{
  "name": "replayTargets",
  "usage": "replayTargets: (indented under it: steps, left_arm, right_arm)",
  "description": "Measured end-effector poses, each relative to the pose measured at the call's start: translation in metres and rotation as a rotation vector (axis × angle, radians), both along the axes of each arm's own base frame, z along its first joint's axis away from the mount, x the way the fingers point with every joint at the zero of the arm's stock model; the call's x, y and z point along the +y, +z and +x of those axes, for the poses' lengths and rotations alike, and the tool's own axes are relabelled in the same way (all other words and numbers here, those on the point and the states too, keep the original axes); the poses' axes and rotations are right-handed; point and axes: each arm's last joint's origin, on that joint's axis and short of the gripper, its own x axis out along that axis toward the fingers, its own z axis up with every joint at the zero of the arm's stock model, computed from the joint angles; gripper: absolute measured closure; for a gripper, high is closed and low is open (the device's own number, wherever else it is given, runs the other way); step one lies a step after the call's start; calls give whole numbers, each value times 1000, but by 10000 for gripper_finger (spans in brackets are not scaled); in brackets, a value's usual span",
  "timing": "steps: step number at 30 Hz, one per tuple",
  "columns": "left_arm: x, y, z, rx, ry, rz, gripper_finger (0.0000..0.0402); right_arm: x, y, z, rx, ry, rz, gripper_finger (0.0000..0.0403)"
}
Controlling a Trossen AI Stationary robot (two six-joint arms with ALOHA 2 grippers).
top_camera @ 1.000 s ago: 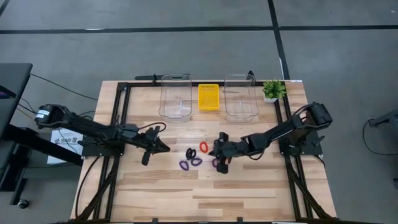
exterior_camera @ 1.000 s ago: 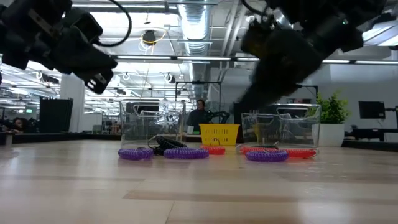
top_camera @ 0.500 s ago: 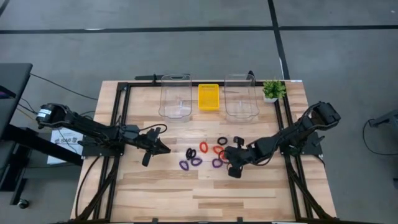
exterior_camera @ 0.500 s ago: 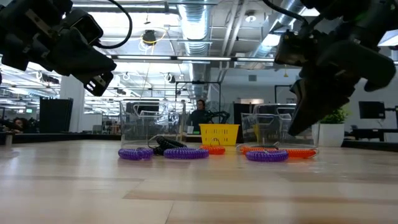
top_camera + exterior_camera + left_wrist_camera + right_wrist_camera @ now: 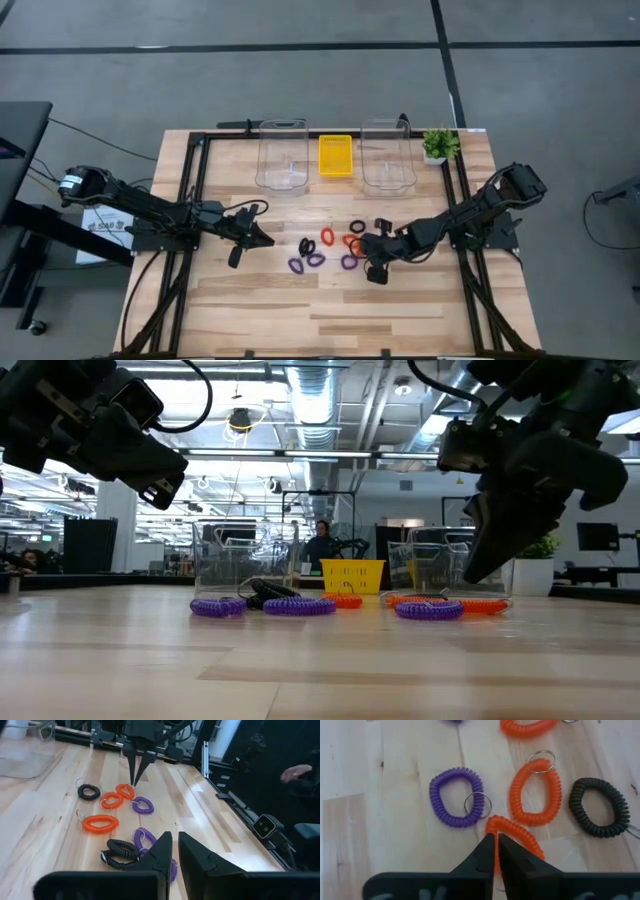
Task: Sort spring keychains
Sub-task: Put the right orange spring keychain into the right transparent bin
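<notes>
Several spring keychains lie flat in a loose cluster at mid-table: black (image 5: pixel 305 245), orange (image 5: pixel 327 237), purple (image 5: pixel 295 265), purple (image 5: pixel 348 262) and others. My right gripper (image 5: pixel 363 251) is shut and points steeply down over the right side of the cluster. Its tips (image 5: pixel 495 837) hang just above an orange keychain (image 5: pixel 517 842), next to a purple one (image 5: pixel 456 797). In the low view it (image 5: pixel 470 575) is clear of the tabletop. My left gripper (image 5: pixel 268 240) is shut, holds nothing and hovers left of the cluster, pointing at it (image 5: pixel 175 842).
Two clear bins (image 5: pixel 283 155) (image 5: pixel 387 155) stand at the far edge with a yellow tray (image 5: pixel 335 155) between them. A small potted plant (image 5: pixel 438 143) is at the far right corner. Bare wood lies toward the near edge. A person's hand (image 5: pixel 295 770) shows beyond the table.
My right gripper has drawn back toward the table's right edge and tipped more steeply down, uncovering the orange and black keychains it stood over, then held still. The keychains have not moved.
</notes>
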Motion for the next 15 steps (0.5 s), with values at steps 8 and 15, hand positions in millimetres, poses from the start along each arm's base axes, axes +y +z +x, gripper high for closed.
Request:
replayTargets:
  steps: [8,15]
  left_arm:
    - [0,0,0,-4,0,1,372]
    - [0,0,0,-4,0,1,372]
  right_arm:
    - [0,0,0,2,7,-4,301]
    - [1,-4,1,15,9,-10,266]
